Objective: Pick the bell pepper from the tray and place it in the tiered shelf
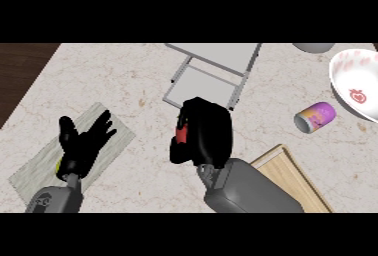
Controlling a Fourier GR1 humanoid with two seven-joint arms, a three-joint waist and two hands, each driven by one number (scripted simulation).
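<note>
The marble counter [133,75] bears one tiered shelf [214,70], near the right hand [201,132] curled round one bell pepper [179,134]; left hand [85,140] spread.

A purple can [316,117] lies on its side on the marble desk [111,75], right of the right hand [201,131]. Beyond it, further right, sits a white bowl [356,82] with a red mark inside. A grey cup [315,47] shows at the top edge.

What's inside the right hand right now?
A sliver of red, likely the bell pepper, shows between the curled fingers of the right hand; the rest is covered.
</note>
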